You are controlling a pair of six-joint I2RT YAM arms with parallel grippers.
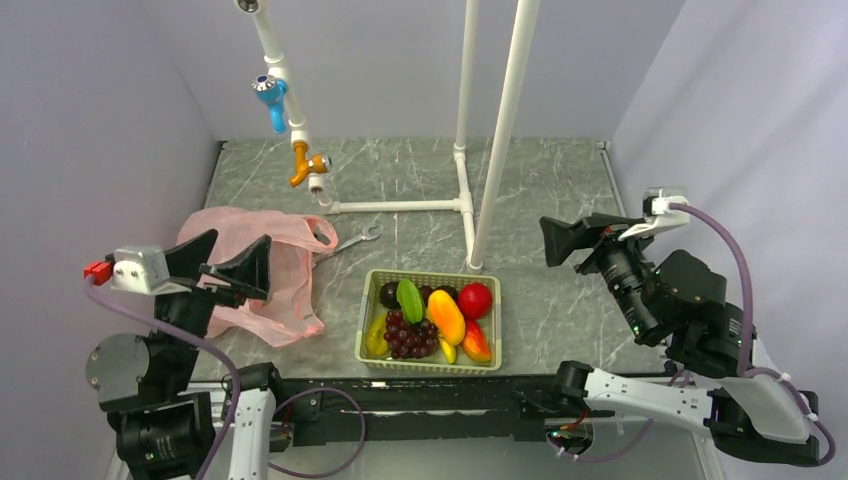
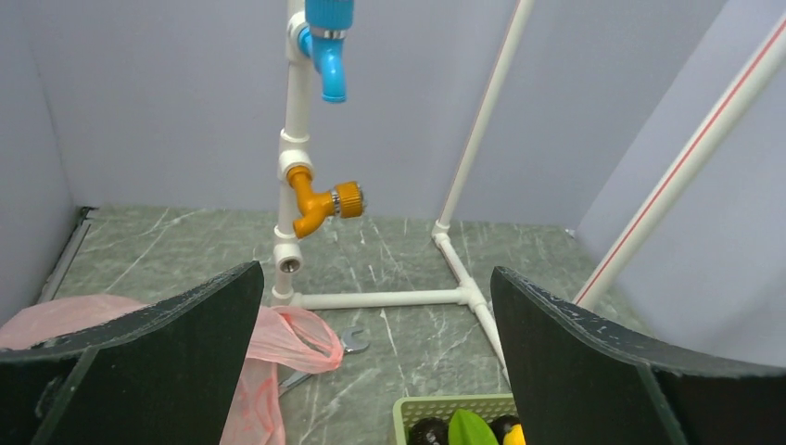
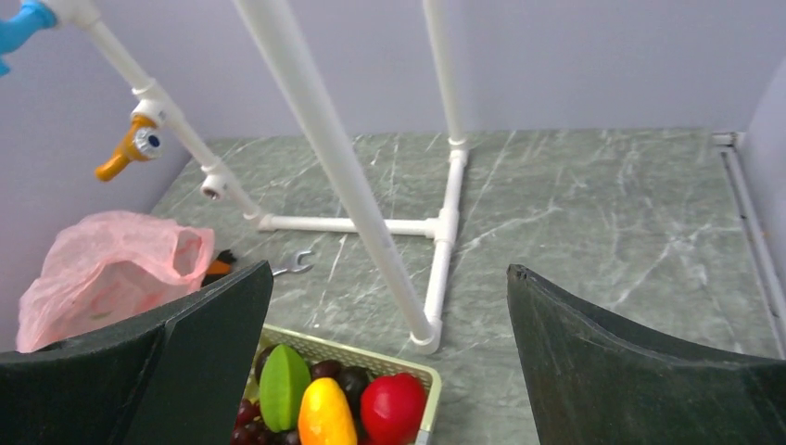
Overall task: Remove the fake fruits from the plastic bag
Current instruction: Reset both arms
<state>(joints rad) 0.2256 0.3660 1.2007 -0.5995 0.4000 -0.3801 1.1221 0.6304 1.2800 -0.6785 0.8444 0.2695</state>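
Note:
The pink plastic bag (image 1: pixel 262 272) lies crumpled on the table at the left and also shows in the left wrist view (image 2: pixel 283 336) and right wrist view (image 3: pixel 109 271). What it holds is hidden. The fake fruits lie in the pale green basket (image 1: pixel 366 312): grape bunch (image 1: pixel 410 335), red ball (image 1: pixel 475 300), green piece (image 1: pixel 409 296), yellow-orange oval (image 1: pixel 446 316), small yellow piece (image 1: pixel 449 351). My left gripper (image 1: pixel 238 250) is open and empty, raised over the bag. My right gripper (image 1: pixel 572 234) is open and empty, raised to the right of the basket.
A white pipe frame (image 1: pixel 465 205) with a blue tap (image 1: pixel 271 95) and an orange tap (image 1: pixel 304 165) stands at the back. A wrench (image 1: pixel 350 242) lies beside the bag. The basket also holds two dark round fruits (image 1: pixel 390 293) and a red-orange mango (image 1: pixel 477 343).

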